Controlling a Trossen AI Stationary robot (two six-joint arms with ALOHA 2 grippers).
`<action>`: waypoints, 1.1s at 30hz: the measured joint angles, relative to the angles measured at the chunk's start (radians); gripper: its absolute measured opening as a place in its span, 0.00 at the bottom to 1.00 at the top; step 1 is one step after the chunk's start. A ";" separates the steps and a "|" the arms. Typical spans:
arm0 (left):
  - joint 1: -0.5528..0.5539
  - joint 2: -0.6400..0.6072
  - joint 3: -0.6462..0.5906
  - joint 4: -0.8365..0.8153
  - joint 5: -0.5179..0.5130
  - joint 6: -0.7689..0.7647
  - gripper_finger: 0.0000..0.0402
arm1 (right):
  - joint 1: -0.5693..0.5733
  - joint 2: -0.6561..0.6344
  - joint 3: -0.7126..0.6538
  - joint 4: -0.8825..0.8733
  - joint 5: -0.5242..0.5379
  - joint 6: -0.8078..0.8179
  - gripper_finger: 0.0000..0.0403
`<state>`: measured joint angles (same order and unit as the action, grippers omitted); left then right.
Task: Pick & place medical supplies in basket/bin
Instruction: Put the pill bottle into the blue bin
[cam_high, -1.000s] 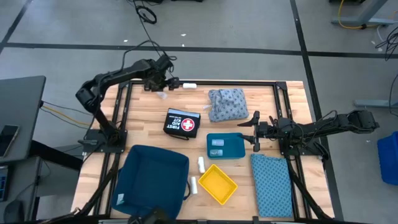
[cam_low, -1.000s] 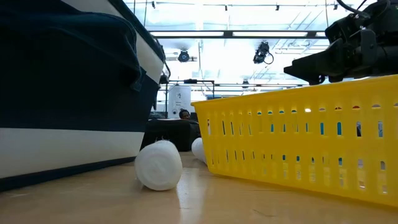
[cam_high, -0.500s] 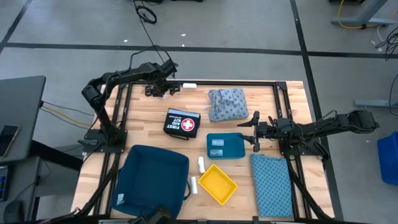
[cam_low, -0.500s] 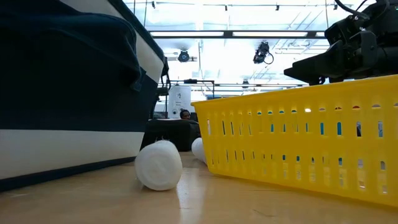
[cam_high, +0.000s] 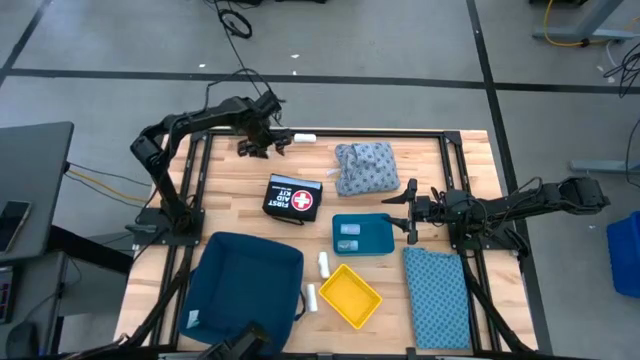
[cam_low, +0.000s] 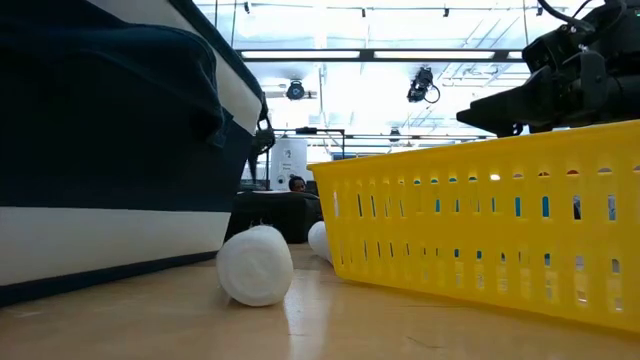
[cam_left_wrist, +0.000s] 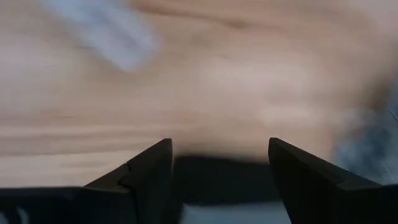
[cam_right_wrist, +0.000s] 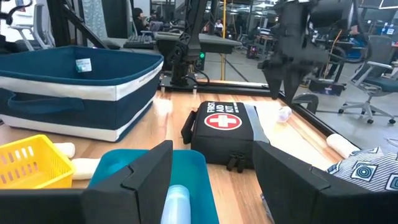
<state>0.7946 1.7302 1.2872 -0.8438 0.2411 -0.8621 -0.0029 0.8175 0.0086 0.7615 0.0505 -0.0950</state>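
Presently the left end effector (cam_high: 262, 142) hangs over the far edge of the surface (cam_high: 240, 215), fingers spread wide and empty, near a small clear vial (cam_high: 262, 153) and a white roll (cam_high: 304, 137) at that edge. The right end effector (cam_high: 409, 213) waits open and empty beside the teal tray (cam_high: 378, 238). To do this step well, the left arm should centre the vial between its fingers, descend squarely, then close gently so the vial does not skid away.

One camera looks straight down on the whole worktop (cam_high: 230, 175). Another sits at worktop level, close behind the yellow basket (cam_low: 490, 225), facing the room. Both show that basket.
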 joint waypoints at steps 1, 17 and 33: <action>0.011 0.000 0.008 0.001 0.060 0.062 0.63 | 0.000 0.000 0.000 -0.002 0.000 -0.004 0.58; 0.036 -0.001 0.256 -0.207 -0.029 0.977 0.63 | 0.000 0.000 0.000 -0.035 0.000 -0.023 0.58; 0.040 0.110 0.266 0.179 -0.492 1.913 0.63 | -0.001 0.000 0.000 -0.035 0.000 -0.022 0.58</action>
<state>0.8347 1.8400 1.5532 -0.6651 -0.2512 1.0512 -0.0036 0.8173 0.0086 0.7265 0.0505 -0.1165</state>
